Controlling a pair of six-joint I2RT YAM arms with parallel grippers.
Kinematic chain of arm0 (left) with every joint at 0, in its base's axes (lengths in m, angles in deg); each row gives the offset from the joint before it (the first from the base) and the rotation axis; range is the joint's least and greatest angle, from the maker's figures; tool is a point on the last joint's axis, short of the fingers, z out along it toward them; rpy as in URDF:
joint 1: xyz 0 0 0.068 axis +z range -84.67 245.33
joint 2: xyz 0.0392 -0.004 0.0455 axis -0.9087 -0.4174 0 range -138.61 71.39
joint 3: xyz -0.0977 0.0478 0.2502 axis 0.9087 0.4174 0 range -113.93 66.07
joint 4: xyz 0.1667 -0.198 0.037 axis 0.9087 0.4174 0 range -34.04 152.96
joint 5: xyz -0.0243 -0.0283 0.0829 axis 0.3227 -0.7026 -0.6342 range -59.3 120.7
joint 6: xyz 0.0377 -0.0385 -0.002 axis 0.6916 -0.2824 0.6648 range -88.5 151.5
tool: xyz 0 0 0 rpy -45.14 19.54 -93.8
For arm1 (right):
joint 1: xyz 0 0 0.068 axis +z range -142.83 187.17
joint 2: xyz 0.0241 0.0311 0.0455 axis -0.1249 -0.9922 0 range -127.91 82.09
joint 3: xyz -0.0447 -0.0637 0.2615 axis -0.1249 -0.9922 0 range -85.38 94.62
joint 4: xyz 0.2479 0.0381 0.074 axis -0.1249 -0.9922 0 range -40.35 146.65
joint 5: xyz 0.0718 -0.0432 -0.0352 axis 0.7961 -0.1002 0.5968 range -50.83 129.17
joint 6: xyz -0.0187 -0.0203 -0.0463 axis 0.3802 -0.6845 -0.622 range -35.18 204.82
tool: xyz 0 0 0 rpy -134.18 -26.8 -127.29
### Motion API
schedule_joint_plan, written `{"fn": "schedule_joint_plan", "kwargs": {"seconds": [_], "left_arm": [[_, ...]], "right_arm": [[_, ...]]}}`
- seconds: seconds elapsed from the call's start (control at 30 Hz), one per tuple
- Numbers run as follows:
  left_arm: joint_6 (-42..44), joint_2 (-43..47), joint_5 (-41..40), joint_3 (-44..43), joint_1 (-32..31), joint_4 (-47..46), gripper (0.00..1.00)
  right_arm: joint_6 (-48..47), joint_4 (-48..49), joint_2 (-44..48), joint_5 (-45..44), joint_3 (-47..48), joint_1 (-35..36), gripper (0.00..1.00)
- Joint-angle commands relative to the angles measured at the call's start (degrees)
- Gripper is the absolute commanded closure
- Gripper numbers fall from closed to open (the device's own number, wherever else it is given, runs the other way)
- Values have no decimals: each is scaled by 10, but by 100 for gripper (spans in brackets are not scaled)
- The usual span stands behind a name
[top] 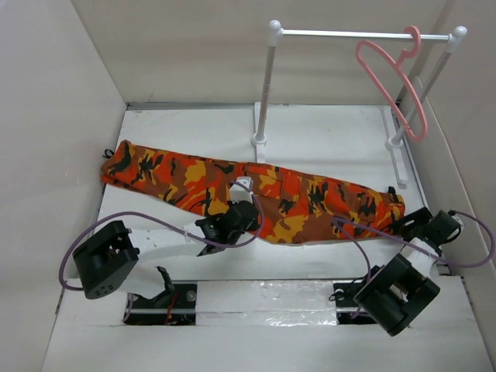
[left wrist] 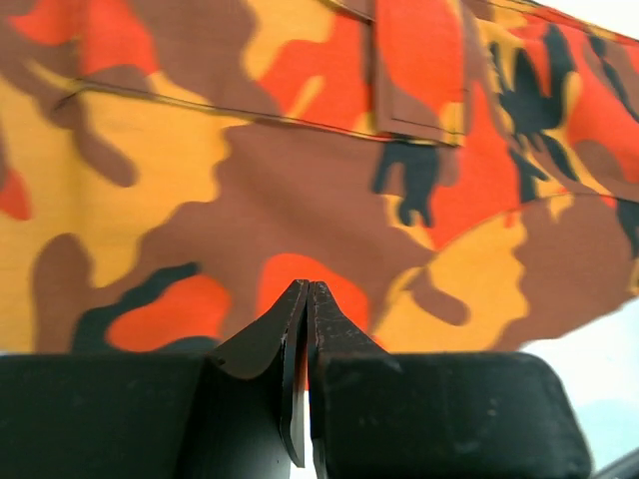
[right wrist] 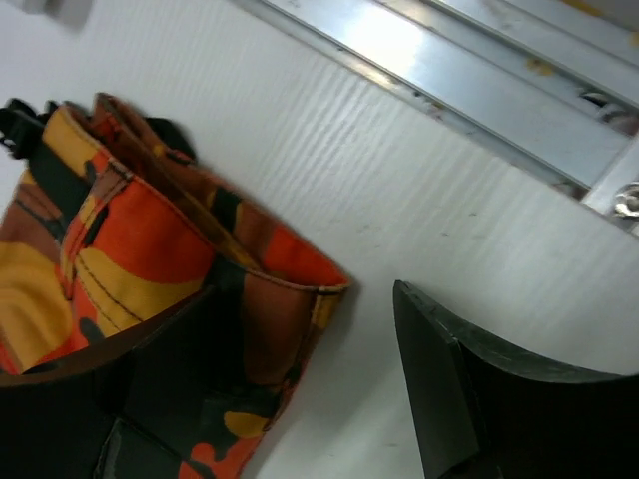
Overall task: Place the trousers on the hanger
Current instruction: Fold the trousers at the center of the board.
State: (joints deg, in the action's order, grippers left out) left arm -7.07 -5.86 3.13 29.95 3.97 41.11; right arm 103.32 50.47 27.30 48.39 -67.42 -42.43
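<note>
The camouflage trousers (top: 287, 198) lie stretched across the table from far left to right. My left gripper (top: 246, 214) is at their near edge around the middle. In the left wrist view it (left wrist: 305, 286) is shut, with the cloth of the trousers (left wrist: 300, 150) beyond its fingertips. My right gripper (top: 404, 222) is at the right end of the trousers. In the right wrist view it (right wrist: 305, 289) stands open, one finger over the trousers (right wrist: 130, 239) and the other finger (right wrist: 429, 369) over bare table. The pink hanger (top: 423, 122) hangs on the rail at the far right.
The white-and-silver rail stand (top: 349, 34) stands at the back, its feet just beyond the trousers. A metal base strip (right wrist: 469, 80) runs close to the right gripper. White walls (top: 62, 116) close in the table on the left, back and right. A black drawstring (right wrist: 15, 118) shows at the waistband.
</note>
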Motion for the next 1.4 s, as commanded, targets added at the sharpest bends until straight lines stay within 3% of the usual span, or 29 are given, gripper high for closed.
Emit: {"fn": "schedule_joint_plan", "kwargs": {"seconds": [0.0,0.2,0.3,0.4,0.43,0.5,0.67,0.97,1.1,1.33,1.37], "left_arm": [[-8,39,7,25,15,-69,100],[-1,36,9,41,27,-84,100],[-3,22,24,47,48,-91,100],[-9,5,23,42,68,-84,100],[-11,3,24,40,74,-77,100],[-14,-3,29,41,93,-77,100],[-16,-32,61,42,120,-97,100],[-35,-115,88,28,120,-112,100],[-44,-120,79,33,70,-120,100],[-73,-147,65,34,25,-108,100],[-76,-155,62,35,18,-107,100]], "right_arm": [[64,74,-16,106,-18,-4,25],[159,185,-23,136,-86,8,33],[188,197,5,122,-109,8,51],[214,206,49,102,-122,8,82],[202,201,63,103,-119,8,100],[169,174,126,107,-86,13,100],[50,-10,285,114,37,61,100],[-35,-99,299,200,217,216,100],[-12,-71,289,192,252,305,100],[-23,-8,200,17,358,612,100],[-33,-9,182,-15,381,685,100]]}}
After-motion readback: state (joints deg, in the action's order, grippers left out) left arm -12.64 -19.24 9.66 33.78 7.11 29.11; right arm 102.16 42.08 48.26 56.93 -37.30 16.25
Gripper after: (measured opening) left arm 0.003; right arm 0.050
